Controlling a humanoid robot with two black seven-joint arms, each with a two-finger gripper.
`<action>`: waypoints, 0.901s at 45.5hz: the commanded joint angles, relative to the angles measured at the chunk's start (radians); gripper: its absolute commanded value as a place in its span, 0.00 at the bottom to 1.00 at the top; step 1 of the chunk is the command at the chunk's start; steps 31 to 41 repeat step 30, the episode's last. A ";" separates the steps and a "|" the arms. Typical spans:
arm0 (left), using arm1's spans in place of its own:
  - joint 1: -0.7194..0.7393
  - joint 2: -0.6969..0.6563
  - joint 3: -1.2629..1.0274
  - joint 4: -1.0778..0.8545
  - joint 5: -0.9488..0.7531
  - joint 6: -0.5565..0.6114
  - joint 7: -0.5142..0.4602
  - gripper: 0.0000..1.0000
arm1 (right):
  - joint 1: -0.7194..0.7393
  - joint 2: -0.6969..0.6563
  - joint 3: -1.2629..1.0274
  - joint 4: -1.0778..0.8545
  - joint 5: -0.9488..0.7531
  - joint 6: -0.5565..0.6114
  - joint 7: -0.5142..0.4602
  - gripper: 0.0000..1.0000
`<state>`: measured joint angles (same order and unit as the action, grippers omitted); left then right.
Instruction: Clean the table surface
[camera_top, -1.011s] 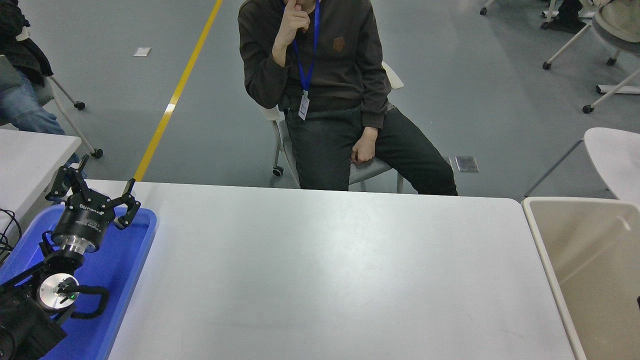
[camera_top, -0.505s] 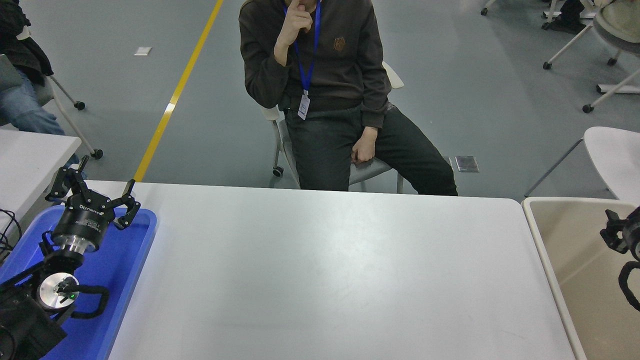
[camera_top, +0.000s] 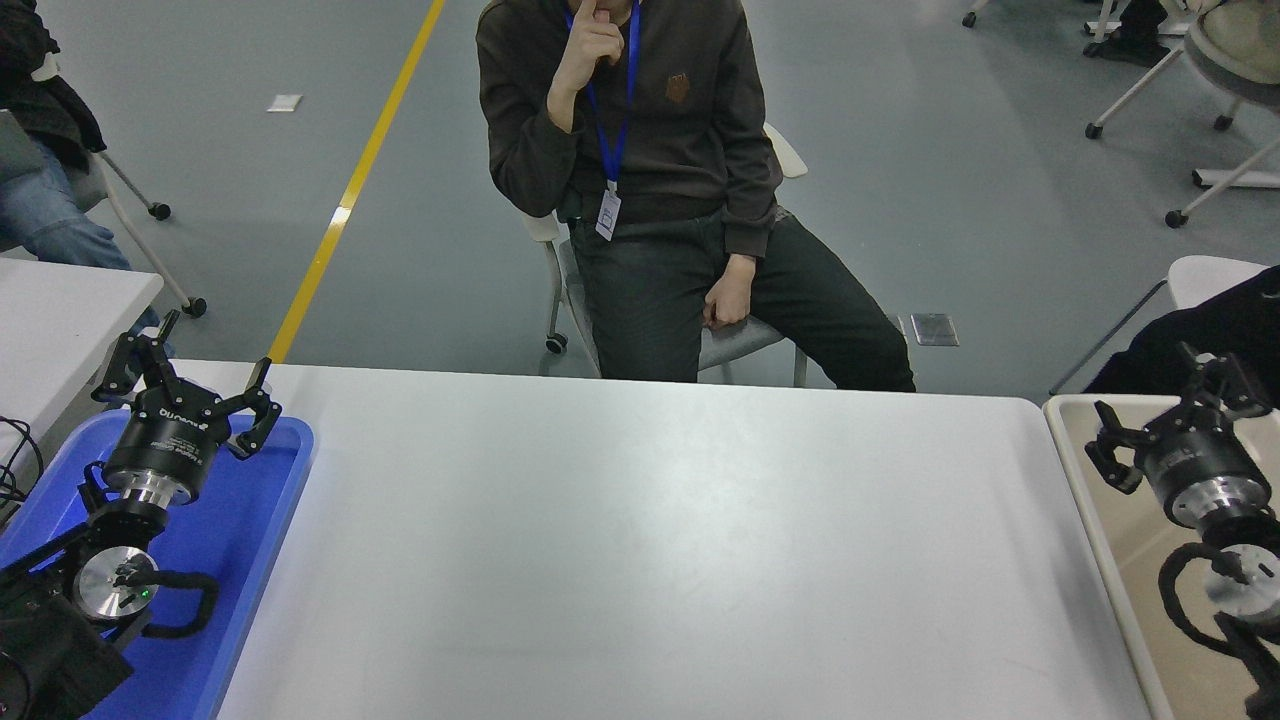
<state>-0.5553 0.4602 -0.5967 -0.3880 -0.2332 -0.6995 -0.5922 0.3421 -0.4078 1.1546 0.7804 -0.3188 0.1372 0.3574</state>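
Note:
The table surface (camera_top: 640, 540) is a large plain white-grey top with nothing lying on it. My left gripper (camera_top: 188, 378) is open and empty, parked over the blue tray (camera_top: 255, 520) at the table's left end. My right gripper (camera_top: 1165, 405) is open and empty; it hangs over the beige bin (camera_top: 1100, 520) beside the table's right edge, pointing away from me.
A person (camera_top: 640, 180) sits on a chair just beyond the table's far edge, one hand raised to the face. A smaller white table (camera_top: 60, 320) stands at the left, with rolling chairs on the grey floor behind.
My right arm has come into view from the right edge and moved left and up over the beige bin. The left arm has not moved.

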 joint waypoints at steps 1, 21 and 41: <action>0.000 0.000 0.000 0.000 0.000 0.000 0.000 1.00 | -0.006 0.122 0.017 0.008 -0.181 0.021 0.140 1.00; 0.000 0.000 0.000 0.000 0.000 0.000 0.000 1.00 | 0.041 0.179 -0.001 -0.003 -0.187 -0.010 0.166 1.00; 0.000 0.000 0.000 0.000 0.000 0.000 0.000 1.00 | 0.041 0.179 -0.001 -0.003 -0.187 -0.011 0.166 1.00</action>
